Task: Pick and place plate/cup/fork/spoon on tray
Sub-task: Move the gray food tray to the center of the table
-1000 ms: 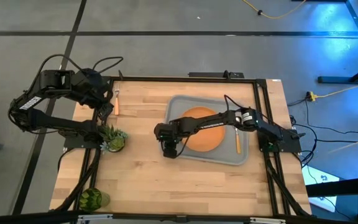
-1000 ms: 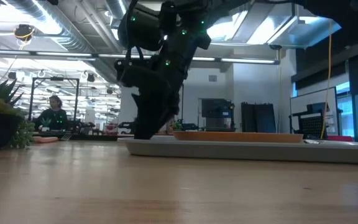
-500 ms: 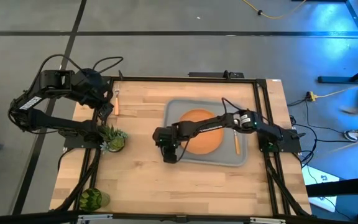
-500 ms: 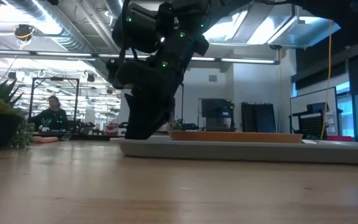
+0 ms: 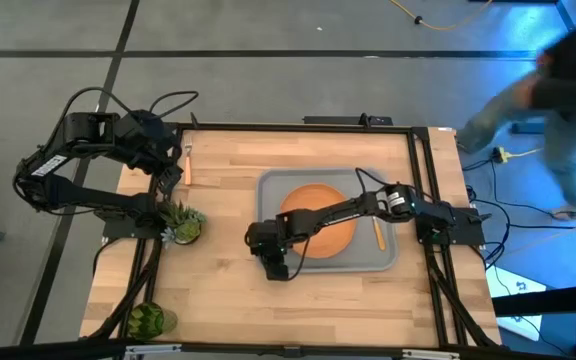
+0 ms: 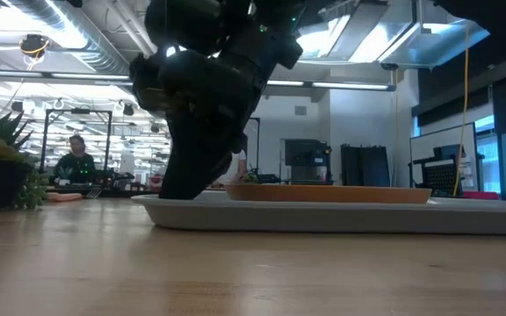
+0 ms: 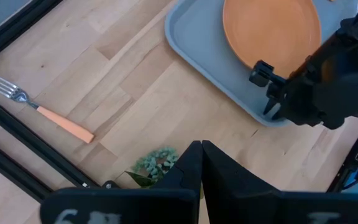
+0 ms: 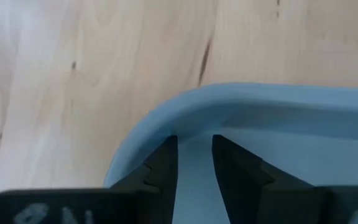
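Observation:
The light-grey tray (image 5: 278,190) lies on the wooden table with the orange plate (image 5: 318,220) and the orange-handled spoon (image 5: 377,233) in it. My right gripper (image 5: 273,262) stands at the tray's near-left corner, its fingers pointing down and a narrow gap apart. The fork (image 5: 188,165) lies flat on the table at the far left, and it also shows in the left wrist view (image 7: 39,109). My left gripper (image 5: 173,170) is shut and empty above the fork's area. The green cup (image 5: 148,320) stands at the near-left corner of the table. My right gripper comes from above with both fingertips (image 8: 166,158) inside the tray, at the inner wall of its near-left corner (image 8: 185,118). Nothing is between the fingers. The left finger sits against the curved rim. The tray stays flat on the table.
A spiky potted plant (image 5: 181,222) stands left of the tray, between it and my left arm. A black frame runs around the table edges. A blurred person (image 5: 558,80) moves beyond the table's far right corner. Bare wood lies near the front edge.
My right gripper has gone toward the table's near edge. The tray has slid along the table with it, carrying the plate and spoon, which keep their places in it.

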Motion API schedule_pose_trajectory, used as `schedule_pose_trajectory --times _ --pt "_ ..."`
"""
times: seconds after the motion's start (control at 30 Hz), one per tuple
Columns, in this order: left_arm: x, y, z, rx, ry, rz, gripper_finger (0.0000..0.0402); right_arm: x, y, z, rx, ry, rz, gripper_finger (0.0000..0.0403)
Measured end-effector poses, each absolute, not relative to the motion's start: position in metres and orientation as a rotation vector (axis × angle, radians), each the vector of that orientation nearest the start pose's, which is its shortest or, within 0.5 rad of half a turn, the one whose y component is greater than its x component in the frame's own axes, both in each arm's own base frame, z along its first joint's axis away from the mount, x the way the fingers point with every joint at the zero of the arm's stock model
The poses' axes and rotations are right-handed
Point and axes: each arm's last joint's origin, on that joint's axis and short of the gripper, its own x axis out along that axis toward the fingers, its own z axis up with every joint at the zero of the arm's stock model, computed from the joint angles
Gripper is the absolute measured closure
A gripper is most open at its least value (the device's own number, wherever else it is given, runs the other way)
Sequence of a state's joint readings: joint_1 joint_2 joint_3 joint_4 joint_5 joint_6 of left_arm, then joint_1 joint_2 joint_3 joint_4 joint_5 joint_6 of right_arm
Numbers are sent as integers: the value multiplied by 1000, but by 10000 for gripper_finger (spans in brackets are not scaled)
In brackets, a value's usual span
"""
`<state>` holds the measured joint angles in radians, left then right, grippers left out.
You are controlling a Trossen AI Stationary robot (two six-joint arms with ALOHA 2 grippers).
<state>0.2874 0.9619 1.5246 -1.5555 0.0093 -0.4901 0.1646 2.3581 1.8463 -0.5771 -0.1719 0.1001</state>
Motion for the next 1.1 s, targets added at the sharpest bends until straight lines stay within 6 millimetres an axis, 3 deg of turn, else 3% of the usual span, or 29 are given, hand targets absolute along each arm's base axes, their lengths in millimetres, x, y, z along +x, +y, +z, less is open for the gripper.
schedule_pose_trajectory --times 0.17,0.33,0.57,0.9,1.1 --pt "93 27 420 -593 908 493 401 493 85 156 75 1087 222 297" --pt "93 27 420 -592 908 493 401 496 77 199 34 1112 167 297" --pt "93 27 420 -590 908 492 401 483 55 257 36 1213 108 297" --pt "93 27 420 -568 913 483 401 429 43 295 -29 1468 -41 297" --pt "91 27 421 -535 908 494 401 393 37 338 -19 1395 -142 297"
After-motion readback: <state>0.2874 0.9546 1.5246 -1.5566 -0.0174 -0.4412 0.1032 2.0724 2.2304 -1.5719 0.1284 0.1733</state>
